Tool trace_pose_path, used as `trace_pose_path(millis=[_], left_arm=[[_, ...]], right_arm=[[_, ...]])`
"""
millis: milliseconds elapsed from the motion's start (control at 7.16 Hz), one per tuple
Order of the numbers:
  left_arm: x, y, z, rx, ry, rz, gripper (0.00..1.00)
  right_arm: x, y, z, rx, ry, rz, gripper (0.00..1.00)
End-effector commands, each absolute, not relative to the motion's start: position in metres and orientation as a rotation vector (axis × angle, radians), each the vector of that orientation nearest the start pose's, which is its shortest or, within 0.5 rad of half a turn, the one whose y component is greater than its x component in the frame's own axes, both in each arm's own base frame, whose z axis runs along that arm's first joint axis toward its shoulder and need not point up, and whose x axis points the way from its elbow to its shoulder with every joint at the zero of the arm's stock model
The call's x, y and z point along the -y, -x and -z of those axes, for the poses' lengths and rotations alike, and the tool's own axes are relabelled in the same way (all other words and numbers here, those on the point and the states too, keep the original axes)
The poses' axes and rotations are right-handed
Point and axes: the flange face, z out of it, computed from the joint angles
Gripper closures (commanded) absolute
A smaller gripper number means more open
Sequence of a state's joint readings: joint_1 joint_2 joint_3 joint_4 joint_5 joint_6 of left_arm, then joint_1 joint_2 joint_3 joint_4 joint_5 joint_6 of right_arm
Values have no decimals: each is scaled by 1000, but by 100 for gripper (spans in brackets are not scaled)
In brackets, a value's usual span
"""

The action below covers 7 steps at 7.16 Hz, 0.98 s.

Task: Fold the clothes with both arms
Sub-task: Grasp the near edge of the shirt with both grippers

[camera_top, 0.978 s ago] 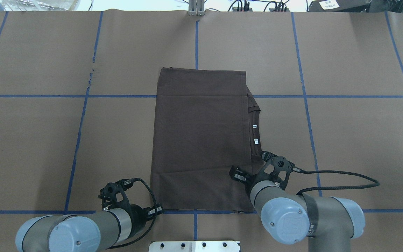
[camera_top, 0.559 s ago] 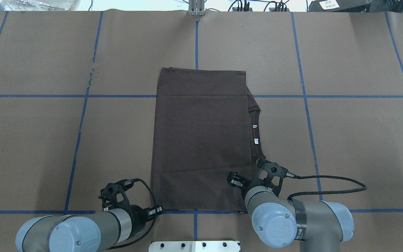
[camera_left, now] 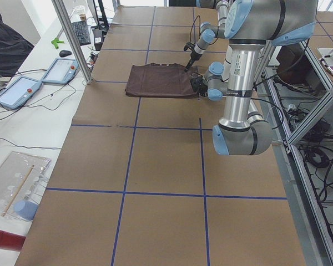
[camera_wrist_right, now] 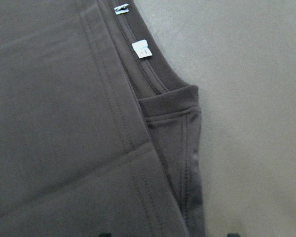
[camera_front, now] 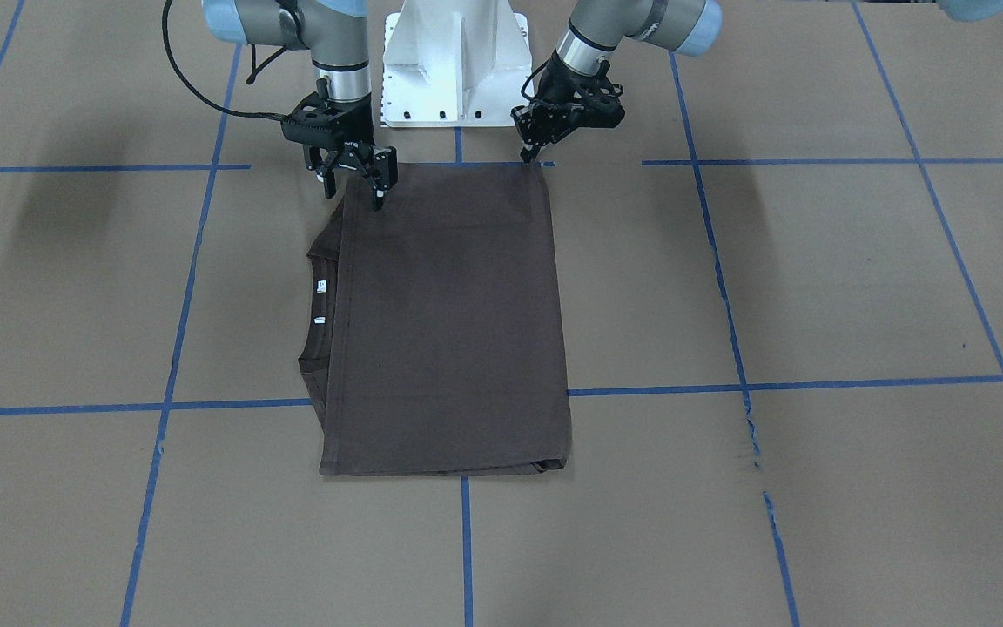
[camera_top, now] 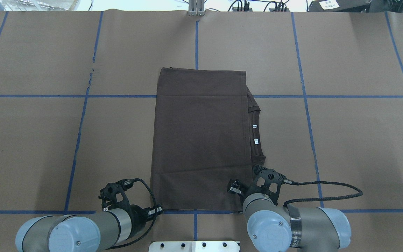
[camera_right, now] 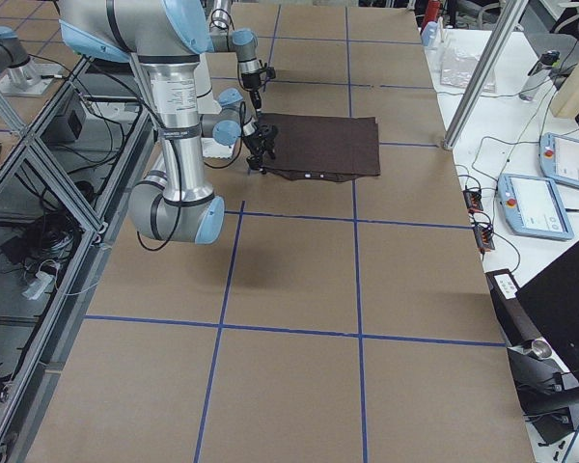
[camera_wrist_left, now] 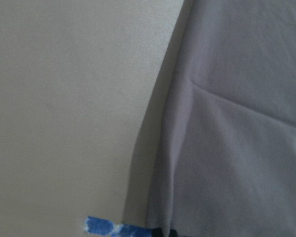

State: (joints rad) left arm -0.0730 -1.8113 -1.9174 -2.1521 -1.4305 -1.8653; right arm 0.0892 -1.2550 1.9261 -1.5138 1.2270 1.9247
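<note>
Right end effector [camera_front: 352, 187] drawn back over T-shirt [camera_front: 445, 313], jaws apart, left end effector [camera_front: 529, 155] grip unclear

No readable text; neck labels [camera_wrist_right: 142, 49] illegible.

A table covered with flat brown paper [camera_top: 345, 140] is divided into large rectangles by blue tape lines [camera_top: 79, 140]. A small tear [camera_top: 90, 78] is seen in the paper beside one line, far from the robot on its left. A dark brown short-sleeved T-shirt [camera_top: 201, 140] is laid flat near the middle, folded to a rectangle, with its ribbed collar [camera_top: 259, 154] and white neck labels [camera_top: 256, 141] exposed along the robot's right side. A white base pedestal [camera_front: 456, 52] stands at the robot's edge.
</note>
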Motion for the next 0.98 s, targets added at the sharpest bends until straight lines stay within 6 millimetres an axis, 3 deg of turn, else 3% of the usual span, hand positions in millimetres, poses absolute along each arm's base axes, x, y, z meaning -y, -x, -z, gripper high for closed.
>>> trace_pose_path(millis=[0,140,838], left_arm=[[188,-545,-306,-1181,6,406,100],[188,-545,-305,-1182,6,406,100],[188,-545,-304,-1184,5,405,100]], right_arm=[[217,562,-318,787,-221,-561,70],[217,561,-317,797,-210,-592,100],[216,556,-307,820,-204,-598,100]])
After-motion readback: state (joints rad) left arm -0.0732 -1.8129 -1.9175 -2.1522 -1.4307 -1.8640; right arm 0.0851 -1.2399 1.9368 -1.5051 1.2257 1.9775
